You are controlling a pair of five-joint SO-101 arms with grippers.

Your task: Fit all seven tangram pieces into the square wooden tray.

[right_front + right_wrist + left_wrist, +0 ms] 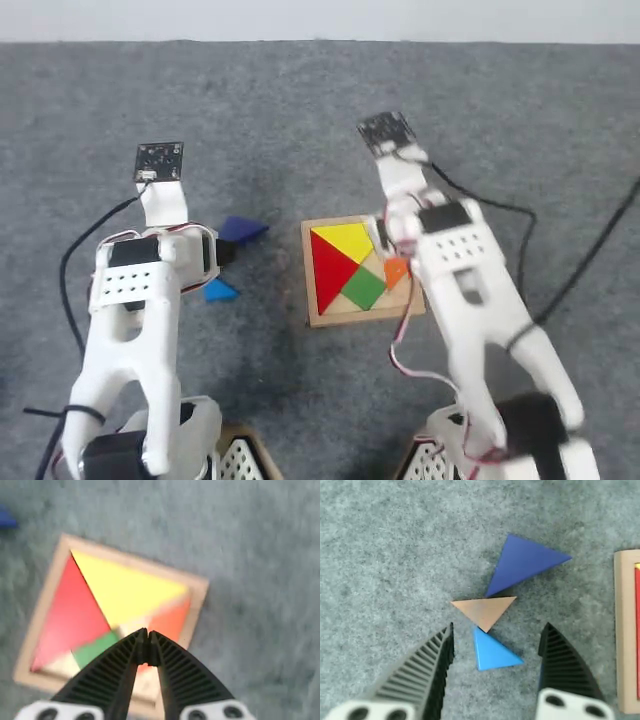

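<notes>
- Currently, on my remote feed, grey carpet (300, 120) spreads beneath both arms.
- The square wooden tray (307, 275) lies on it, holding the red triangle (328, 272), yellow triangle (347, 240), green square (363, 288) and orange piece (396, 270).
- My right gripper (145, 635) hangs over the tray, its fingers pressed together on nothing.
- My left gripper (499, 632) hovers beside the tray, fingers spread wide either side of the light blue triangle (491, 652).
- On the carpet outside the tray lie the dark blue triangle (522, 562) and the tan triangle (482, 611), touching corner to edge. The light blue triangle's tip meets the tan one.
</notes>
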